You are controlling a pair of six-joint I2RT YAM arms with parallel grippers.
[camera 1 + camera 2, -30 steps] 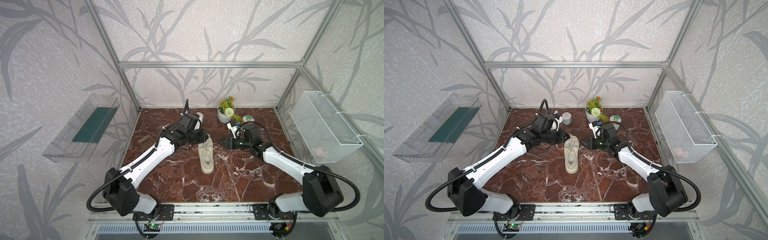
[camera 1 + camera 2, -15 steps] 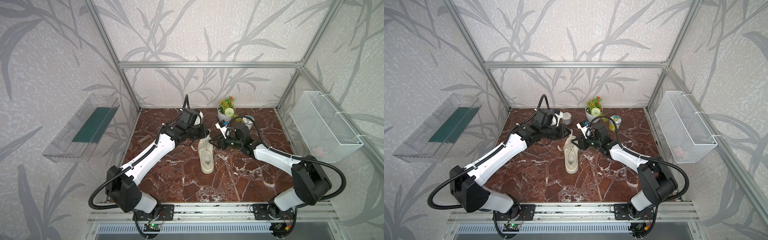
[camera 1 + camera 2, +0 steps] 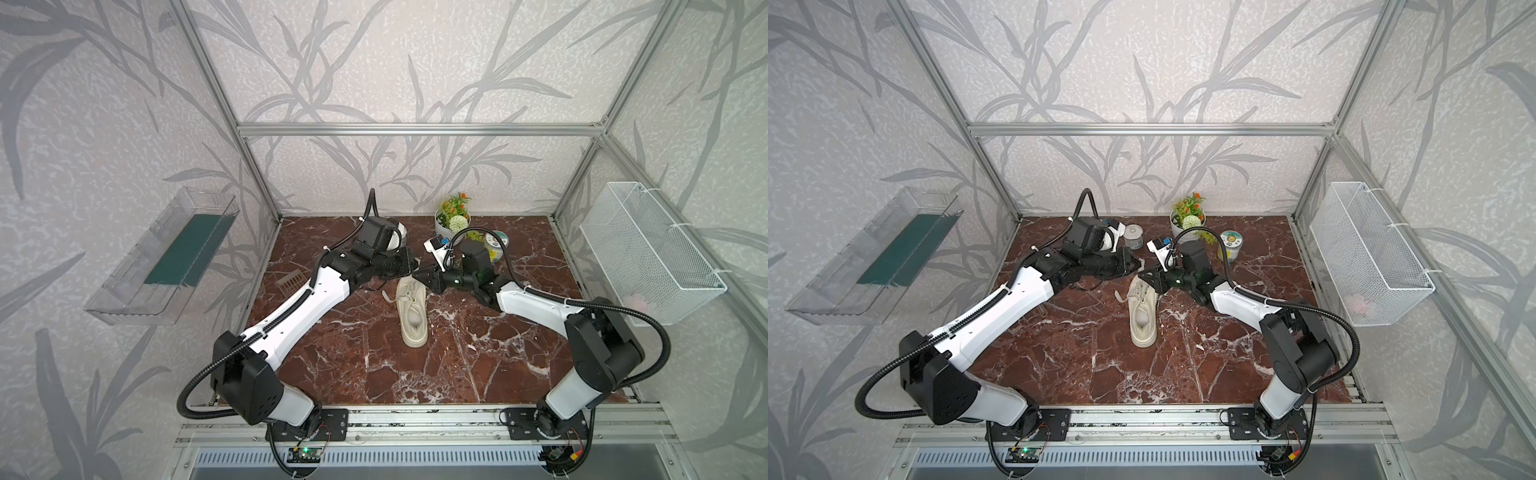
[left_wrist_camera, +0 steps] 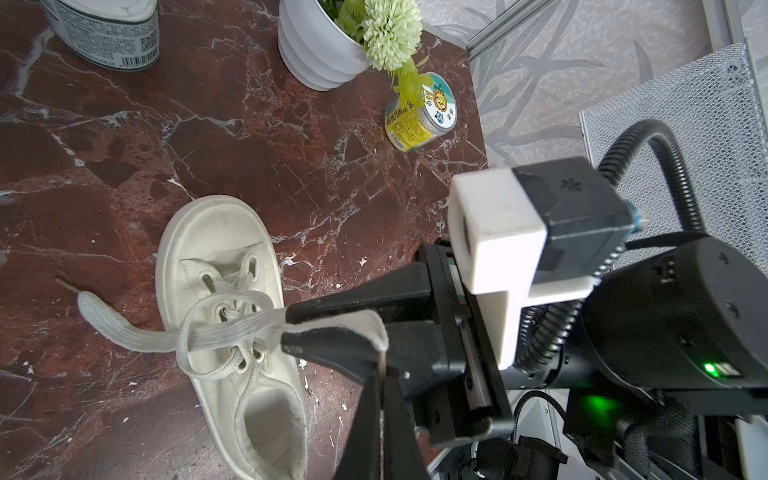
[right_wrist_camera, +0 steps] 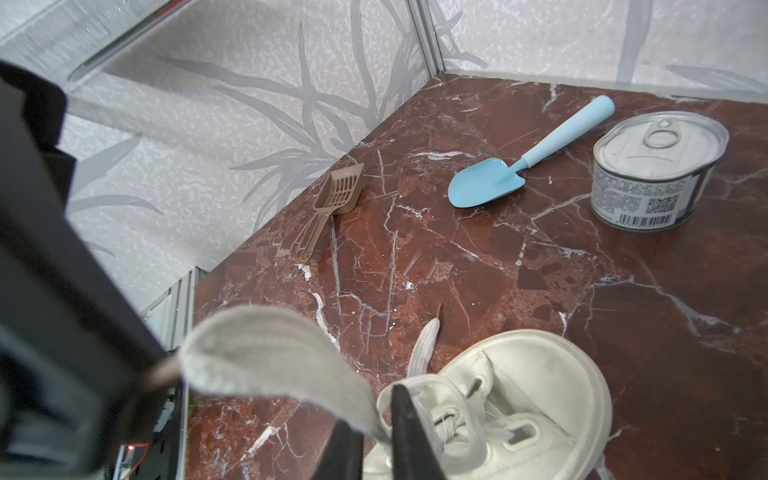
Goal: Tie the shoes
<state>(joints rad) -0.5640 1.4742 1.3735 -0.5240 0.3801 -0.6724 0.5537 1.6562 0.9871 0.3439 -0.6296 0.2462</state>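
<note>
The cream shoe [image 3: 411,311] [image 3: 1143,316] lies flat mid-table, toe toward the back wall. Both grippers meet just above its toe. My left gripper [image 4: 382,370] [image 3: 409,266] is shut on the brown tip of one lace. That lace [image 4: 232,328] runs up from the eyelets, passes through my right gripper [image 5: 374,411] [image 4: 291,328], which is closing on it, and folds over in a short loop [image 5: 266,349] to the left jaws. The other lace end [image 4: 104,320] [image 5: 428,336] lies loose on the marble beside the toe.
A white flower pot [image 3: 451,224], a yellow jar [image 3: 496,245] and a tin can [image 5: 656,174] stand behind the shoe. A blue trowel [image 5: 498,178] and brown scoop [image 5: 332,199] lie at the back left. A wire basket [image 3: 648,253] hangs on the right wall, a clear tray [image 3: 166,257] on the left.
My right gripper has moved left to the shoe's toe and is closing on the lace beside the left gripper. The left gripper has stayed shut on the lace tip, barely moving.
</note>
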